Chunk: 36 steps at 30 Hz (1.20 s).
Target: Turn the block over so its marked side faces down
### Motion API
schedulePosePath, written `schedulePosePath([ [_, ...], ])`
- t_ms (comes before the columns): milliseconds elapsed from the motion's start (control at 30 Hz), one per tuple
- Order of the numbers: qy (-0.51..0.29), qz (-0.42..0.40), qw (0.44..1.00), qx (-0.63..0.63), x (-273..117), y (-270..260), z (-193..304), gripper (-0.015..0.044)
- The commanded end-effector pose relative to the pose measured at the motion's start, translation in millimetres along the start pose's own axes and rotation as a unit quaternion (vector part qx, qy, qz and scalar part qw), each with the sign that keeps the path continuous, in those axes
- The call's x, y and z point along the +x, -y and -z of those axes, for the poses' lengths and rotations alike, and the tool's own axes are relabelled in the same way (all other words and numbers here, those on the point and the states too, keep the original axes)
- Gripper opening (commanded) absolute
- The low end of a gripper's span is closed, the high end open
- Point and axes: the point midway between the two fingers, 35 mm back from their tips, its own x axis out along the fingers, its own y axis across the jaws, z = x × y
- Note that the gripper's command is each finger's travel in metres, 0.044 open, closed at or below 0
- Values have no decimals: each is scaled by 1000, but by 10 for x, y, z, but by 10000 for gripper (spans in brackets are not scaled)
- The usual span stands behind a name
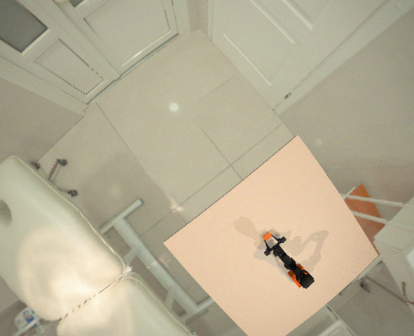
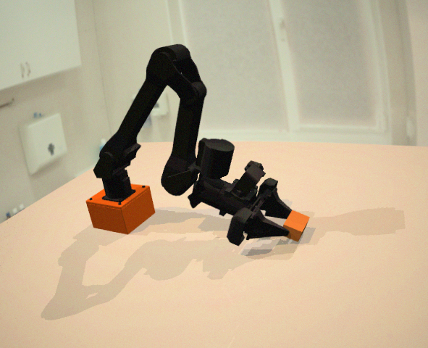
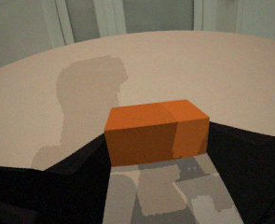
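The orange block (image 1: 267,236) (image 2: 297,221) (image 3: 151,113) sits between the fingertips of my gripper (image 1: 268,239) (image 2: 290,225) (image 3: 156,133), which is shut on it. Both fingers touch its ends. In the exterior view the block is tilted, with its lower edge close to the table (image 2: 319,292) and a shadow beneath it. I cannot tell whether that edge touches. Its visible faces are plain orange; no marking is readable, so I cannot tell where the marked side is. The gripper points forward and slopes down toward the table.
The orange base (image 2: 120,213) of the arm stands behind the gripper, with the black arm bent above the table. A pale grey patch (image 3: 160,191) shows between the fingers below the block. Shadows of the arm lie across the table. The table's edge runs beyond the block in the top view.
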Motion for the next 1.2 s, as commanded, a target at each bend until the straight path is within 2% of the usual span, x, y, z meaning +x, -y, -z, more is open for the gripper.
schedulePosePath([
  [0,3,2,1000,-2,-1,5,-12,341],
  [133,3,2,1000,-2,-1,5,-12,440],
  [1167,3,2,1000,-2,-1,5,-12,440],
])
